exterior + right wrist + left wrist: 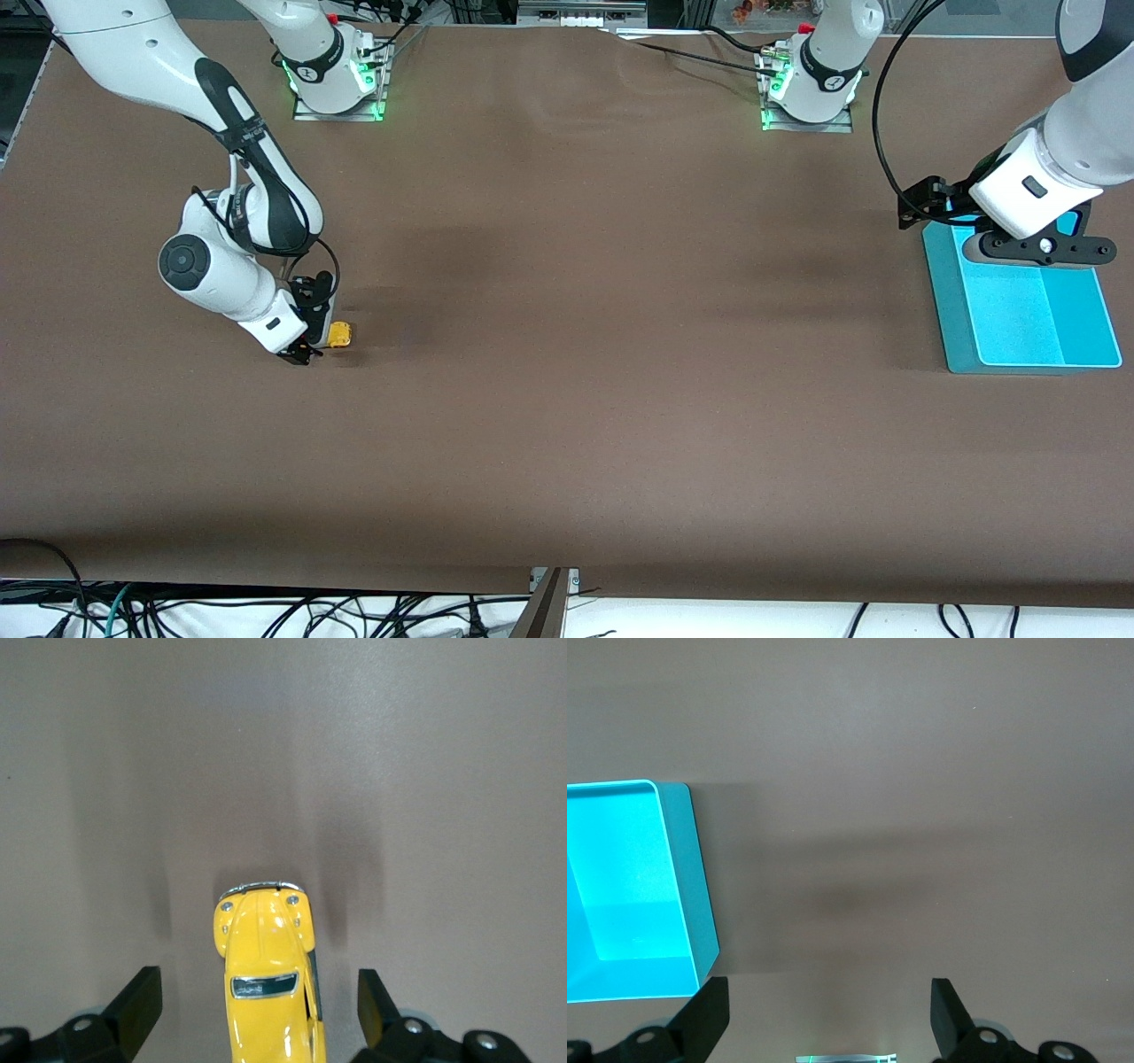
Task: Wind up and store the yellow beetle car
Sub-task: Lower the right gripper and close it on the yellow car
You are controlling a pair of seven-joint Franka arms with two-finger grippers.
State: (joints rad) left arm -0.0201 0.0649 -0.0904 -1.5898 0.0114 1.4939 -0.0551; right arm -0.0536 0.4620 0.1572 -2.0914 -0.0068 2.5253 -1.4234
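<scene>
Yellow beetle car (pixel 267 979) sits on the table (pixel 567 399) between your right gripper's (pixel 306 347) spread fingers, apparently untouched. Close off-centre and you'll likely nudge it away. Your left gripper (pixel 1032 244) waits open high up, to one side of the blue tray (pixel 952 301).

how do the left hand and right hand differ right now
The right hand is down at the table with its open fingers either side of the yellow beetle car; the left hand hangs open high up, to one side of the teal tray, with nothing between its fingers. Both are open, holding nothing.
</scene>
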